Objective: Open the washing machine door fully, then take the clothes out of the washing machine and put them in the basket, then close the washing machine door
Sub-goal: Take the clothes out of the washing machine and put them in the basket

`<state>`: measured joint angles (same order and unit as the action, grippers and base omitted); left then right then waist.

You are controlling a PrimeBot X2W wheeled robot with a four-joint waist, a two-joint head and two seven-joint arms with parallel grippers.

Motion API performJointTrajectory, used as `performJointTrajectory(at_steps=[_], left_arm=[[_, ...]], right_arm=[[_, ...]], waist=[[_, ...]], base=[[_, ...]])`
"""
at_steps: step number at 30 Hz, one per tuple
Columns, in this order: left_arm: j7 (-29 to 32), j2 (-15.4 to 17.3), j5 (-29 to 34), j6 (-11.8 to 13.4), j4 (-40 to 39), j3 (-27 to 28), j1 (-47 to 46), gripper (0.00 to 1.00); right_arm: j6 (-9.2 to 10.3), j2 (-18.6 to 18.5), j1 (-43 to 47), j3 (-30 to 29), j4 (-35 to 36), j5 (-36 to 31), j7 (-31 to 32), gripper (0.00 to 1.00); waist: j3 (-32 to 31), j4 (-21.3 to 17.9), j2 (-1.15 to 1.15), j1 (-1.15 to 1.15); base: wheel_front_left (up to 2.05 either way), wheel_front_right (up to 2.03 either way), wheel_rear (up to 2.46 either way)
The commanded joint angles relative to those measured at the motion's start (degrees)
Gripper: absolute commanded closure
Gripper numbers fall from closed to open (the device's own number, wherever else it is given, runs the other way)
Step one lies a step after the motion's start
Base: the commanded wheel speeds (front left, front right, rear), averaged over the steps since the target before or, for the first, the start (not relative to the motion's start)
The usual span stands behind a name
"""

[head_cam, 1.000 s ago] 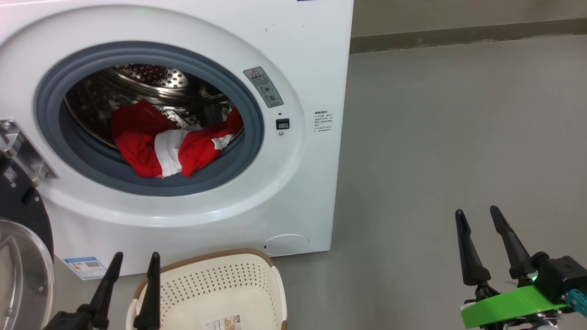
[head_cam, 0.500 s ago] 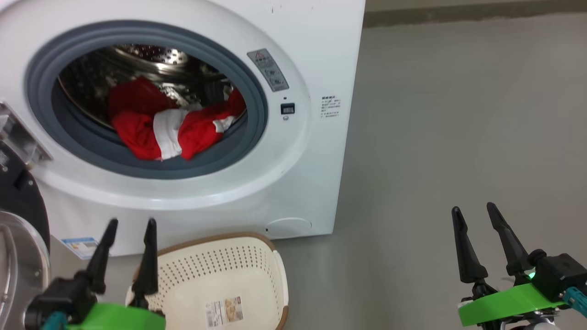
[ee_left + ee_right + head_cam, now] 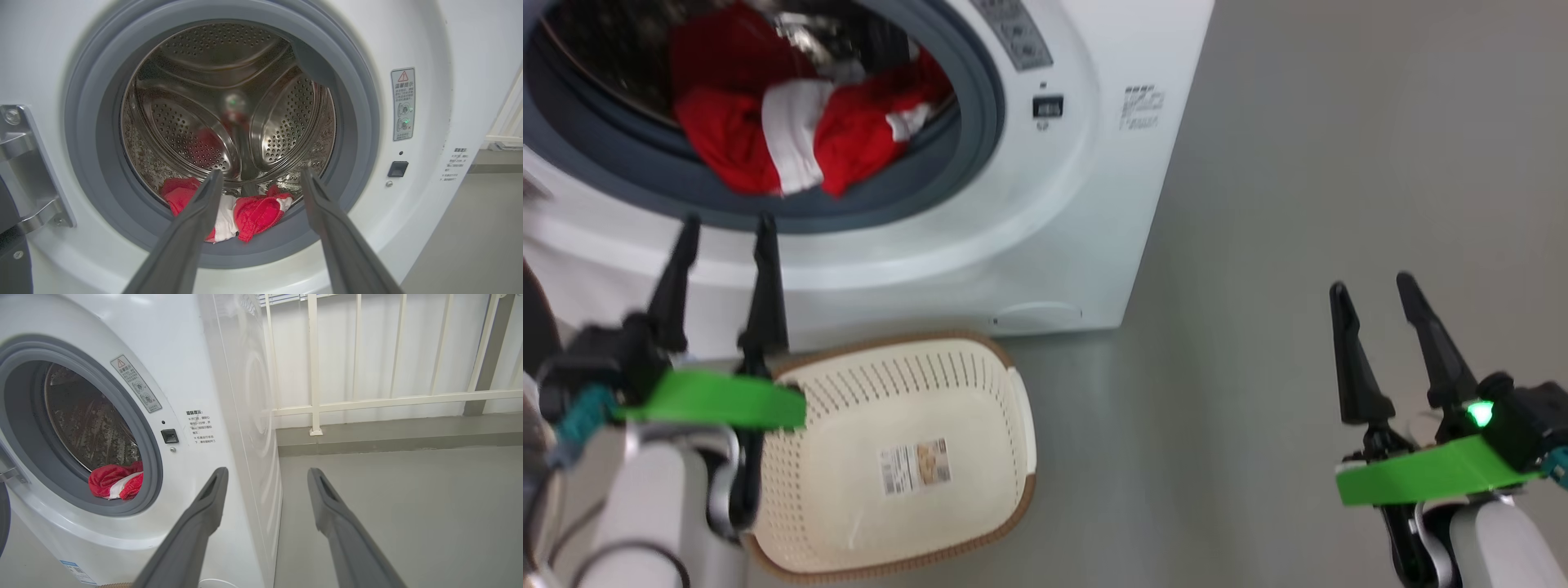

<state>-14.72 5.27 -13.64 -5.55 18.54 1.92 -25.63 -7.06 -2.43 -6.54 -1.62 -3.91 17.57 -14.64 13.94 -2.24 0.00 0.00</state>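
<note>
The white washing machine (image 3: pixel 1078 204) stands with its round opening uncovered. Red and white clothes (image 3: pixel 768 122) lie at the front of the steel drum (image 3: pixel 196 122), partly over the grey rubber ring. A dark edge of the washing machine door (image 3: pixel 533 327) shows at far left, swung open. The cream basket (image 3: pixel 1013 425) sits on the floor below the opening, with only a sticker inside. My left gripper (image 3: pixel 727 220) is open, in front of the opening and aimed at the clothes (image 3: pixel 253 212). My right gripper (image 3: pixel 1372 283) is open over bare floor, right of the machine.
Grey floor (image 3: pixel 1298 163) stretches to the machine's right. In the right wrist view a white railing (image 3: pixel 367 402) and a low kerb run behind the machine. The door's metal hinge (image 3: pixel 24 163) juts out at the opening's left side.
The head camera has tilted down, shifting the whole picture. My left gripper has moved toward the opening, still open. The clothes and basket have not moved.
</note>
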Motion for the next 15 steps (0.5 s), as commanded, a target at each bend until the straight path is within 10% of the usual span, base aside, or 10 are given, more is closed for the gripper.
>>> performJointTrajectory(at_steps=[1,15], left_arm=[[-0.28,1.76,0.82,0.11,-0.45,1.84,-3.41,0.0],[-0.28,4.68,2.4,0.27,15.23,1.1,-24.39,0.0]], right_arm=[[-0.43,-0.44,-2.09,1.1,1.75,-0.18,-0.36,0.0],[-0.43,-0.44,-7.75,2.32,3.64,-0.04,-0.36,0.0]], waist=[[6.05,0.75,0.0,0.0],[16.25,-0.05,0.0,0.0]], base=[[0.0,0.0,0.0],[0.0,0.0,0.0]])
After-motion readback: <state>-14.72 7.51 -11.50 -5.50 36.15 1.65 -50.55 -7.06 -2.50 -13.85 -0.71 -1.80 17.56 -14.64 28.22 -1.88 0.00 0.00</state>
